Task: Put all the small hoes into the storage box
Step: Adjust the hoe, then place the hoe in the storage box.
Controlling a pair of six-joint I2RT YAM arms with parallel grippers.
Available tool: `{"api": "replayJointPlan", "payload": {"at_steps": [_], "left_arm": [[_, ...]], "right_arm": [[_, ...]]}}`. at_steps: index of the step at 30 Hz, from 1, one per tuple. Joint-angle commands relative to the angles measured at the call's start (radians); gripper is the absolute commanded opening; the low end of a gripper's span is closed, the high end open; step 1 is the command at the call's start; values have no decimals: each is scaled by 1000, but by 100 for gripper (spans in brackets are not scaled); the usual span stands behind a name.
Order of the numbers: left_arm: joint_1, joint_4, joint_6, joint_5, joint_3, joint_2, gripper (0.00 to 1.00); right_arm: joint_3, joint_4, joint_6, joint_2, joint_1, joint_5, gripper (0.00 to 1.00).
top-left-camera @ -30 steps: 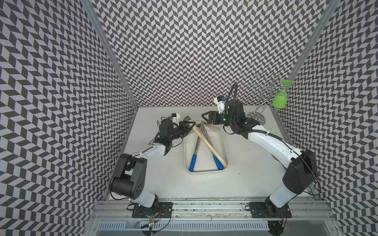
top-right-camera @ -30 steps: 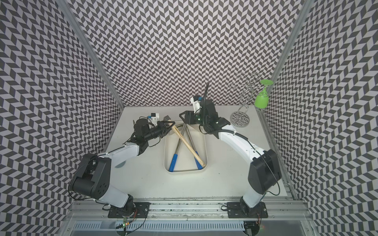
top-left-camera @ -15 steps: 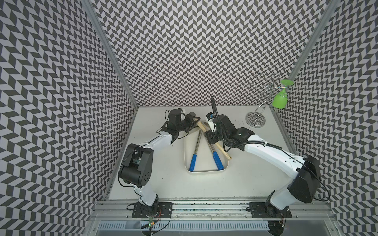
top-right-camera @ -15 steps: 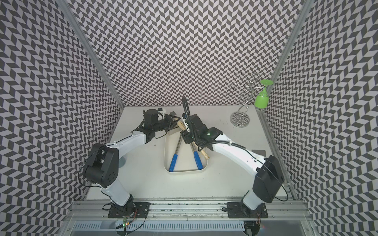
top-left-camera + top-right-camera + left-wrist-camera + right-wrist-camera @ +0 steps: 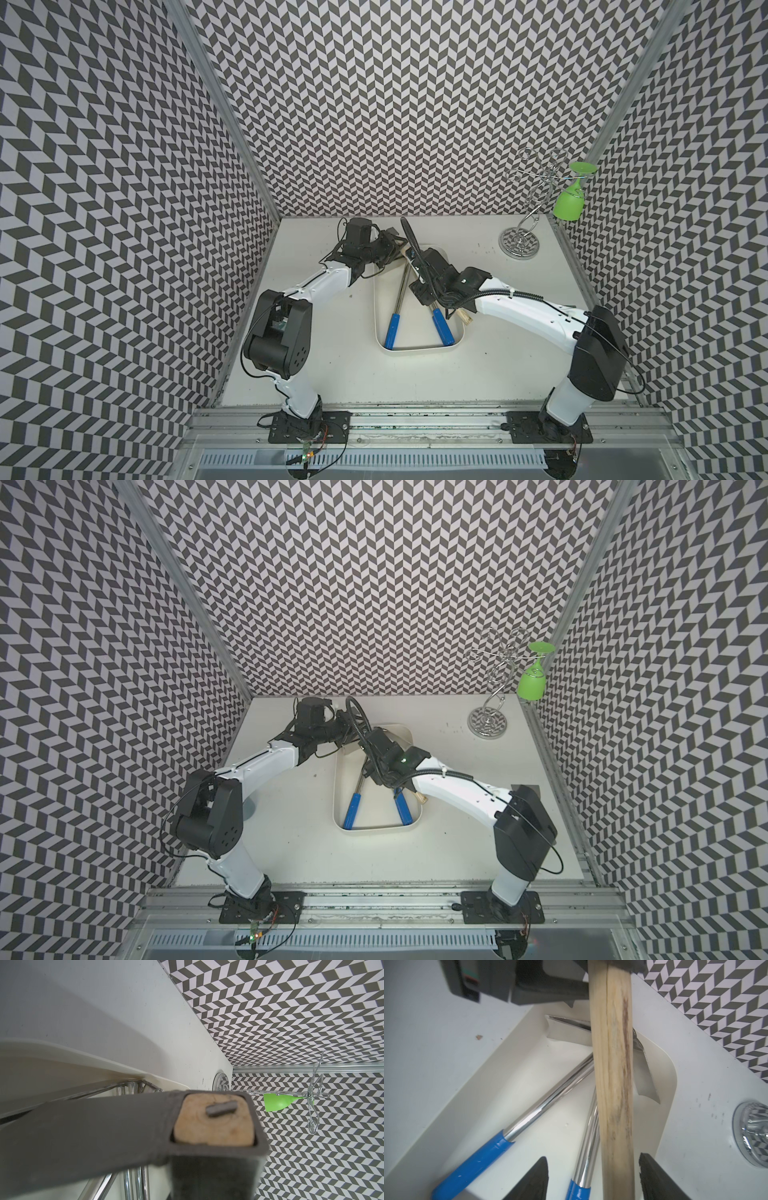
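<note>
Where the task stood: hoe (image 5: pixel 612 1084) was not yet in the box (image 5: pixel 376 316); lowering and release were judged still to do
Hoe: slanted across the box, over two blue-handled tools (image 5: pixel 392 328); butt passed the rim on the right arm's side; head sat at the far left corner
Left gripper (image 5: pixel 392 243): apparently closed on the head
Right gripper (image 5: pixel 592 1176): stood open; fingers flanked the handle, unclamped
</note>
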Motion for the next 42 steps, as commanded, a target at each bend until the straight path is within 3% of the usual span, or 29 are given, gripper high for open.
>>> {"api": "replayJointPlan", "payload": {"at_steps": [1,4,6,7,11,14,23,34,42], "left_arm": [[-3,26,-5,35,48,-6,0],[-3,29,-4,52,47,-6,0],[-3,46,-2,63,37,-8,1],[-3,55,-2,67,32,-11,5],[-4,62,28,88,35,-8,29],[-2,86,67,106,37,-17,52],[14,249,122,139,-22,-107,99],[74,426,95,194,-136,-239,100],[143,427,88,200,-253,-329,100]], "right_arm": [[-41,31,-34,0,4,83,59],[-46,34,-39,-6,2,75,30],[-40,31,-41,-10,3,81,4],[-33,27,-40,-14,4,83,0],[-17,19,-25,-29,2,15,0],[5,5,1,-31,-5,-76,0],[53,22,132,-36,-142,-376,0],[38,74,240,-20,-235,-607,0],[-13,171,336,-8,-257,-742,0]]}}
